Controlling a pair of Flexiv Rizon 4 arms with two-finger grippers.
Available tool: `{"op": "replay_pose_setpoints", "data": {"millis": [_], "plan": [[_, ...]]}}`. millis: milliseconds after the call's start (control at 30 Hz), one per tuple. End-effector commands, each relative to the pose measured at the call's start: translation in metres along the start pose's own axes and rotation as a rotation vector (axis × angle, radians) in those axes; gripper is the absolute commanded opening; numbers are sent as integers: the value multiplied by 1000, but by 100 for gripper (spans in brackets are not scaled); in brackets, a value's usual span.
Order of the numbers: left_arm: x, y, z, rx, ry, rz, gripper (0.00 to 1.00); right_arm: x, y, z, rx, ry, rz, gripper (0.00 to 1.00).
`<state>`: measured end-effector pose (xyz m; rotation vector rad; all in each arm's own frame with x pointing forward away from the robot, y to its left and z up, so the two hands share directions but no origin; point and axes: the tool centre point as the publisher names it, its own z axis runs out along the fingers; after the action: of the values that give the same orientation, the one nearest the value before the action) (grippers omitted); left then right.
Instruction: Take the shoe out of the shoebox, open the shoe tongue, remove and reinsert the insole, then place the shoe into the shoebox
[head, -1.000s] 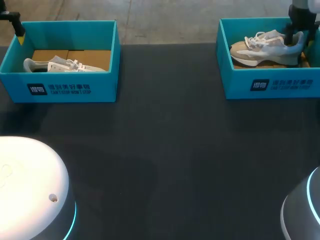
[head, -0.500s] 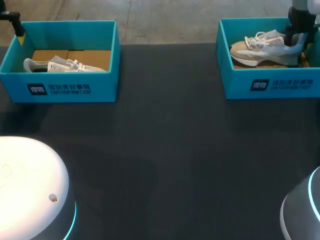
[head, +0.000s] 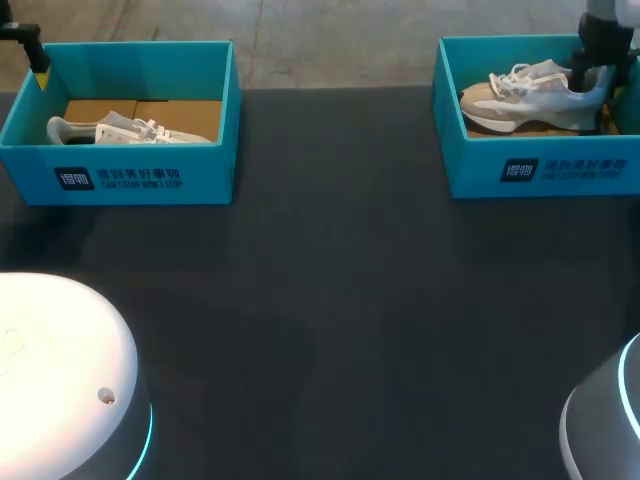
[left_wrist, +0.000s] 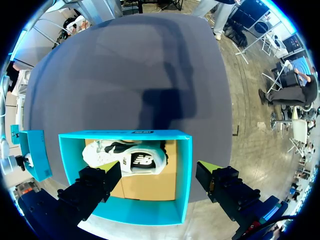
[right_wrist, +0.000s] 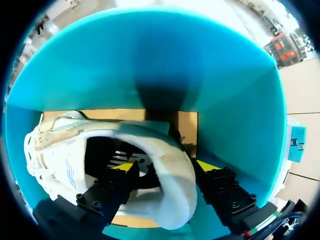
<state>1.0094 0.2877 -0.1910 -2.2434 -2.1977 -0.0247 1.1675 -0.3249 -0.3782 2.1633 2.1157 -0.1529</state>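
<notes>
A beige and grey shoe (head: 520, 95) lies in the teal shoebox (head: 540, 170) at the back right, toe pointing left. My right gripper (head: 592, 78) reaches down into that box at the shoe's heel. In the right wrist view my right gripper (right_wrist: 165, 167) is part open around the heel of the shoe (right_wrist: 55, 150), one yellow tip inside the shoe's opening and the other outside. The teal wall of the shoebox (right_wrist: 150, 60) rises just ahead. My left gripper (left_wrist: 157, 175) hangs open above the far wall of the left shoebox (left_wrist: 182, 175), holding nothing.
The left teal shoebox (head: 130, 175) at the back left holds a white shoe (head: 120, 130) on a cardboard floor, seen from above as the white shoe (left_wrist: 130, 157). My left gripper (head: 30, 50) shows only at that box's far left corner. Dark table (head: 330, 300) stretches between and in front of the boxes.
My right gripper has stayed at about the same height and the shoe's heel has not moved. The left arm has not moved.
</notes>
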Motion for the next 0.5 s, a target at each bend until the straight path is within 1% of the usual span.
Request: {"op": "replay_pose_setpoints", "data": {"millis": [33, 100, 300, 467, 500], "plan": [[0, 0, -1, 0, 3, 1, 100, 1, 6, -3, 24, -16, -1, 73], [0, 0, -1, 0, 3, 1, 100, 1, 6, -3, 23, -19, 0, 76], [0, 0, -1, 0, 3, 1, 100, -1, 6, 0, 34, -20, 1, 73], [0, 0, -1, 0, 3, 1, 100, -3, 6, 4, 44, -13, 6, 74], [0, 0, -1, 0, 3, 1, 100, -3, 6, 5, 48, -8, 7, 73]]}}
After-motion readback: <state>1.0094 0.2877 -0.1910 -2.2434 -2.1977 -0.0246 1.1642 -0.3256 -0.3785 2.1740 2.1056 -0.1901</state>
